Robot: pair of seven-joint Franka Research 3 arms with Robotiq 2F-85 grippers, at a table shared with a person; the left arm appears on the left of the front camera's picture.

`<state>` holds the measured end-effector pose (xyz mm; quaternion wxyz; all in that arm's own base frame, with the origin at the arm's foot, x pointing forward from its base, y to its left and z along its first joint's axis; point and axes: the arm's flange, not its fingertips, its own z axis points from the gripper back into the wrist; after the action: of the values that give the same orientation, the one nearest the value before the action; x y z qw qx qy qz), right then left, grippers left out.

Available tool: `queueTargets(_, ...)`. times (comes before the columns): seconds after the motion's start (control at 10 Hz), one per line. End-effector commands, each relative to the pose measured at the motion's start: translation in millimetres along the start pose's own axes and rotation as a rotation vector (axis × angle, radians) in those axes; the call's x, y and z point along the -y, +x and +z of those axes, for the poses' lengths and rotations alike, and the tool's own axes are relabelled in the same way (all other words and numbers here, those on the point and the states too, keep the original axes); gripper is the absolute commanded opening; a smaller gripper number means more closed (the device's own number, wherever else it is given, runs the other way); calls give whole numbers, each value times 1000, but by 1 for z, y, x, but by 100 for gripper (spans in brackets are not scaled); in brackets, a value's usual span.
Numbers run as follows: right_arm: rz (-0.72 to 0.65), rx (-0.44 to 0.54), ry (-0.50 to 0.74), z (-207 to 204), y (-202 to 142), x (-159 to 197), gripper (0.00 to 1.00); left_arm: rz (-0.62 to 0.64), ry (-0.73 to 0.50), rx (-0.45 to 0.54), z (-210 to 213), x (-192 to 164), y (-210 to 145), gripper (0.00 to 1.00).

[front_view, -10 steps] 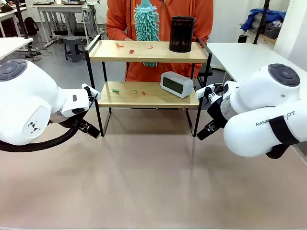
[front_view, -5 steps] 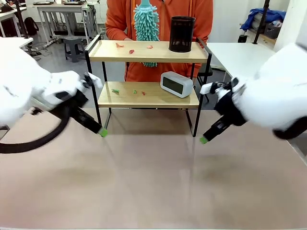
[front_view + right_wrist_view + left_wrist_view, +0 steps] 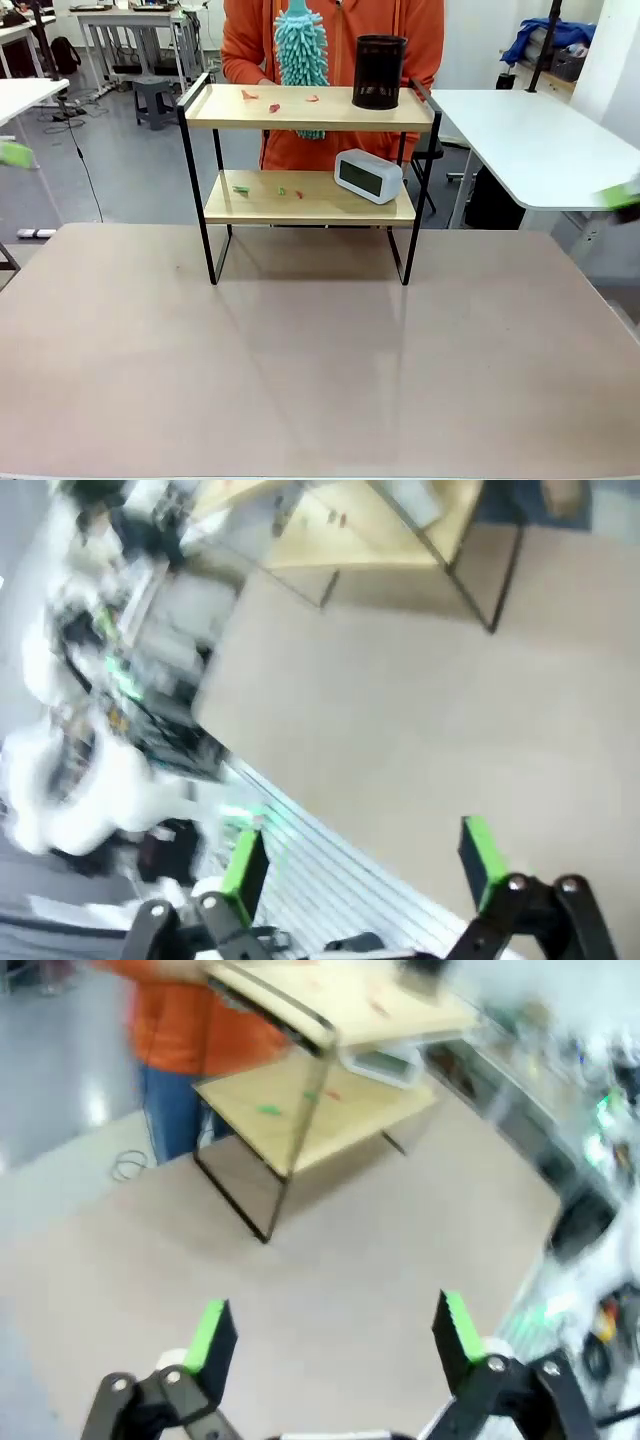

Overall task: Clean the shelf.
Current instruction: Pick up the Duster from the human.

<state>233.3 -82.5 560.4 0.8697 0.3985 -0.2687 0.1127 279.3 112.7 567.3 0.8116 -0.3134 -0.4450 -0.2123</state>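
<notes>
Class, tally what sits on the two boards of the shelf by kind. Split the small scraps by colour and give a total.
On the shelf:
Black mesh cup: 1
White clock: 1
Red scraps: 4
Green scraps: 2
Total: 8

the gap between the spread fingers of the left gripper (image 3: 333, 1318) is free, and so is that of the right gripper (image 3: 362, 848). ahead of each, the table (image 3: 320, 350) lies bare up to the shelf (image 3: 320, 200). there its thin black legs, a clock (image 3: 368, 175) on the lower board, a black cup (image 3: 380, 71) on top and a person's duster (image 3: 302, 45) behind stand in the way.
</notes>
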Motion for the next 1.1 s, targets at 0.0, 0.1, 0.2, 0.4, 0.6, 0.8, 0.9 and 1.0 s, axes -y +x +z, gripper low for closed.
queueTargets(0.0, -375, 391, 192, 49, -31, 65, 100, 184, -8, 257, 30, -19, -103, 100)
queueTargets(0.1, -479, 409, 241, 51, -37, 98, 100, 284, -45, 311, 26, -43, -122, 100)
queueTargets(0.2, -567, 403, 261, 44, -42, 127, 100, 352, -102, 350, 21, -59, -139, 100)
queueTargets(0.4, -661, 390, -59, 16, -51, 154, 100, 510, -69, 328, -1, -71, -144, 100)
queueTargets(0.6, -557, 339, 196, 74, -69, 139, 100, 399, -58, 344, 86, -102, -109, 100)
queueTargets(0.8, -557, 339, 196, 74, -69, 139, 100, 399, -58, 344, 86, -102, -109, 100)
queueTargets(0.9, -557, 339, 196, 74, -69, 139, 100, 399, -58, 344, 86, -102, -109, 100)
queueTargets(1.0, -557, 339, 196, 74, -69, 139, 100, 399, -58, 344, 86, -102, -109, 100)
